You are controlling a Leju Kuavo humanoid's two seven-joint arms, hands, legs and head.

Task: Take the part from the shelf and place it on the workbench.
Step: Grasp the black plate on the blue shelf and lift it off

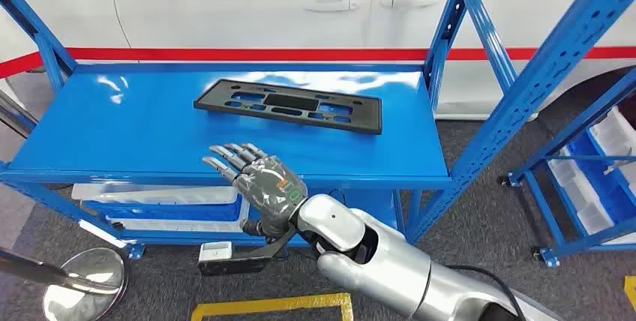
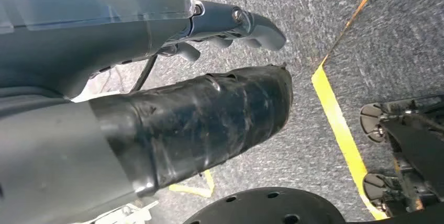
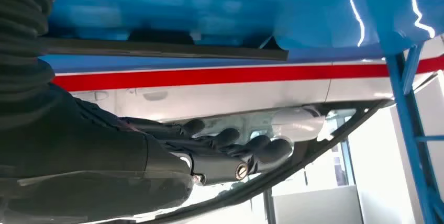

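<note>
The part (image 1: 289, 105) is a flat black rectangular frame with cut-outs, lying toward the back of the blue shelf (image 1: 112, 126). My right hand (image 1: 259, 178) hovers over the shelf's front edge, fingers stretched out toward the part and holding nothing, a hand's length short of it. In the right wrist view the part (image 3: 157, 48) appears as a thin dark strip on the blue surface, beyond the empty fingers (image 3: 235, 150). My left hand (image 2: 225, 22) hangs by my side above the carpet, fingers loose and empty.
A white car with a red stripe (image 1: 247, 54) stands behind the shelf. Blue uprights (image 1: 450, 28) frame its right side, and a second rack with white bins (image 1: 600, 186) stands further right. White bins (image 1: 150, 195) sit below; a metal stand base (image 1: 82, 283) and yellow tape (image 1: 274, 304) mark the floor.
</note>
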